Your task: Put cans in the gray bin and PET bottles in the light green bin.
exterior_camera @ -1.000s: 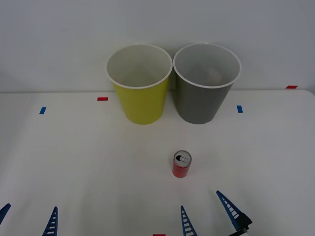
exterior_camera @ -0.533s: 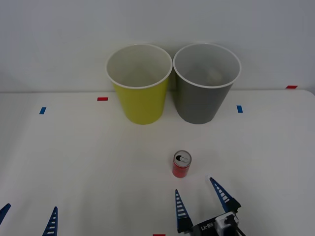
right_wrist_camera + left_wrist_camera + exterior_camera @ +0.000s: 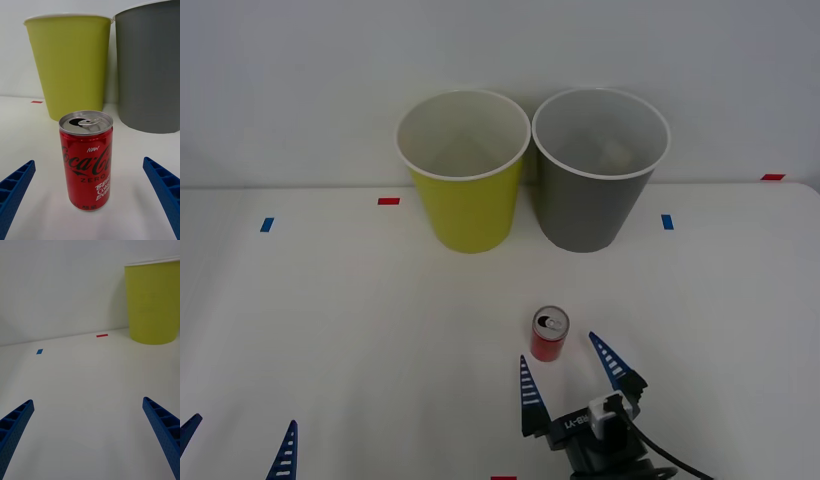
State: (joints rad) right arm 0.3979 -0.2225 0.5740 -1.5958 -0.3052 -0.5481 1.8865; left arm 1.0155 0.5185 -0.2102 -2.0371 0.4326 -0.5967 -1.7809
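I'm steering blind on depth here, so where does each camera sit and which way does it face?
Front: above the arms, looking down at the table; right gripper open just short of the can, left gripper open at the near edge.
Right wrist: low, facing the can and both bins.
Left wrist: low, facing the green bin.
Shared: can, green bin, gray bin.

White table (image 3: pixel 330 310), plain white wall (image 3: pixel 300 80)
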